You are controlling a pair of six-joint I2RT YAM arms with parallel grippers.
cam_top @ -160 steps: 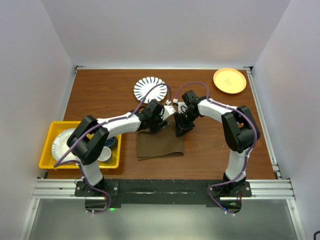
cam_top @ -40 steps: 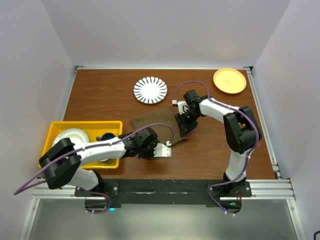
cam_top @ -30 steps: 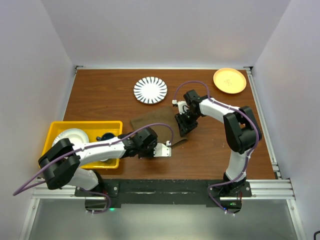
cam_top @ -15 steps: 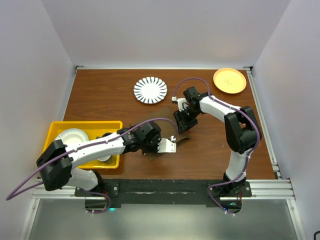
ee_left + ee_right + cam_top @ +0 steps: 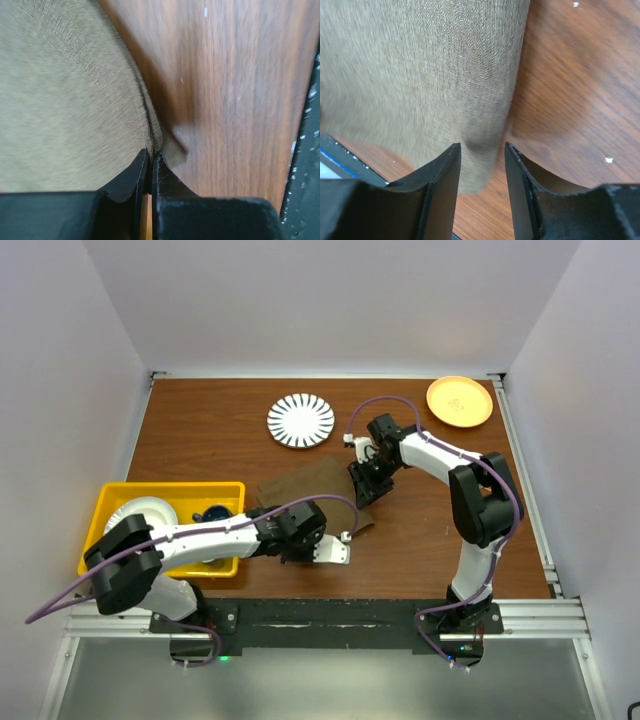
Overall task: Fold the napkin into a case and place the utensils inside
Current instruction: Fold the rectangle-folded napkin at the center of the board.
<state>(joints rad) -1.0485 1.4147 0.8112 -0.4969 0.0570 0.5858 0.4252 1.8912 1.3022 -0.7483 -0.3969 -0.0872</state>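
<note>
Pinched the near hem of the napkin tight in the left claw. Held the right claw parted, fingers either side of the cloth's right edge, not clamped. Lay rumpled on the wooden table, between striped plate and arm bases, just right of the yellow bin.

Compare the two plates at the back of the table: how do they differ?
The striped plate is white with dark radiating stripes; the orange plate is plain. The striped plate sits near the middle, the orange plate in the far right corner. Both are round and lie flat on the table.
</note>
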